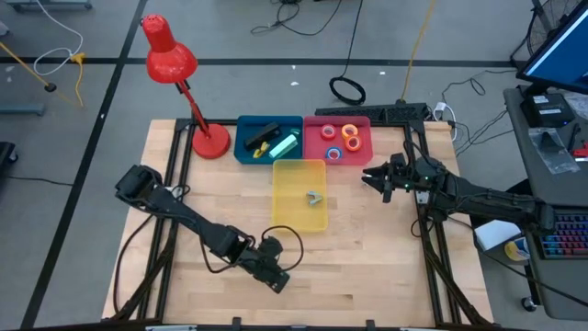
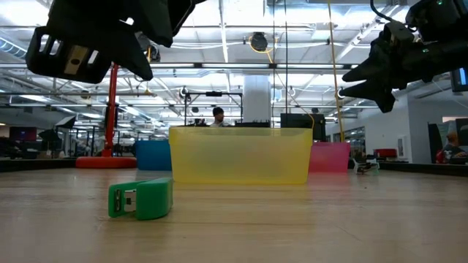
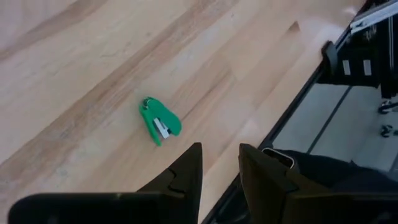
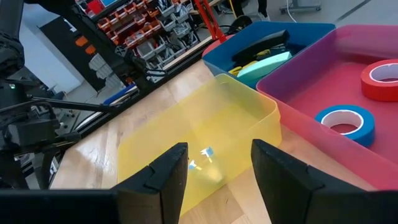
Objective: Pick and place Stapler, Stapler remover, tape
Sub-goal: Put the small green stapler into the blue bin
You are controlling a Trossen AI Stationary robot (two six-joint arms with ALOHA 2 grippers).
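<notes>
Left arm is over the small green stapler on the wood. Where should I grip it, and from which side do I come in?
Come straight down with the left gripper, open now. The green stapler lies flat and alone on the bare table, so probably close the jaws across its narrower width at mid-body, not along its length. The low view shows it low, so go nearly to the wood.

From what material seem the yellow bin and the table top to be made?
Yellow bin: apparently translucent plastic with a smooth, slightly glossy finish; a small item shows through its wall. Table top: light wood planks, matte, with visible grain and seams.
</notes>
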